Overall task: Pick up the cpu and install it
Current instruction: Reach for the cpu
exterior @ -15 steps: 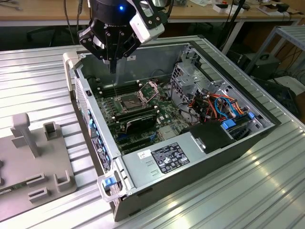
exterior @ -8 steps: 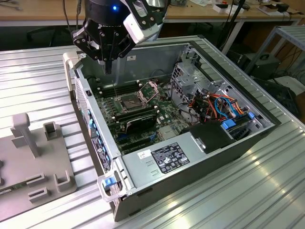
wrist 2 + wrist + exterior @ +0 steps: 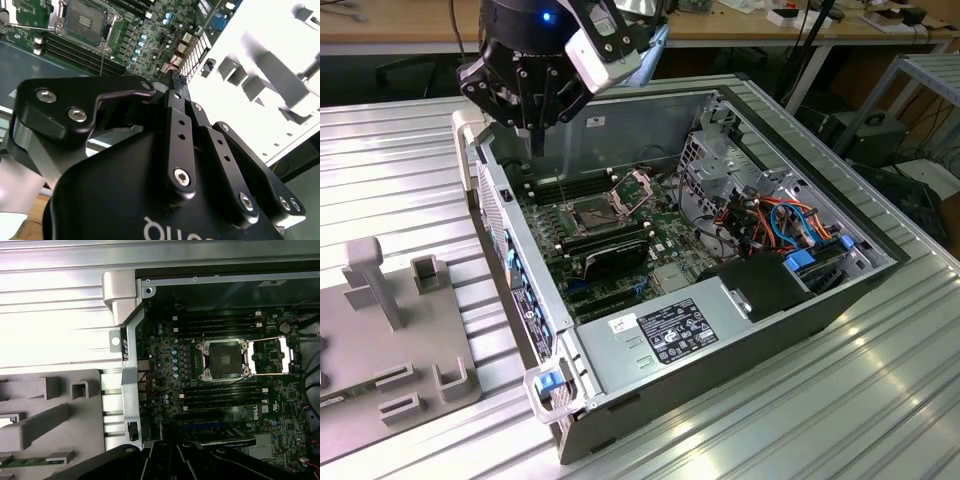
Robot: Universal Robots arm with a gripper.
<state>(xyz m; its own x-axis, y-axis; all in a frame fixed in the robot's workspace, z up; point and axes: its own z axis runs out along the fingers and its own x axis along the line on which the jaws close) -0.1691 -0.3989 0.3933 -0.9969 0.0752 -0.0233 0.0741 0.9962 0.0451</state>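
My gripper [image 3: 534, 140] hangs above the far left corner of the open computer case [image 3: 582, 360], over the memory slots by the case wall. Its black linkage [image 3: 167, 87] also crosses the second wrist view and edges the first wrist view [image 3: 190, 455]. On the green motherboard [image 3: 660, 250], the CPU socket [image 3: 592, 212] stands open with its load plate flipped back. Both wrist views show the socket [image 3: 223, 359] [image 3: 82, 20] with bare contacts. The cpu is out of view, and nothing sits in the gripper.
A grey fixture block [image 3: 390, 330] with posts and slots sits on the ribbed metal table [image 3: 840, 400] on the exterior view's left. The case also holds a power supply [image 3: 670, 330], drive cage [image 3: 715, 155] and coloured cables [image 3: 790, 225]. Benches stand behind.
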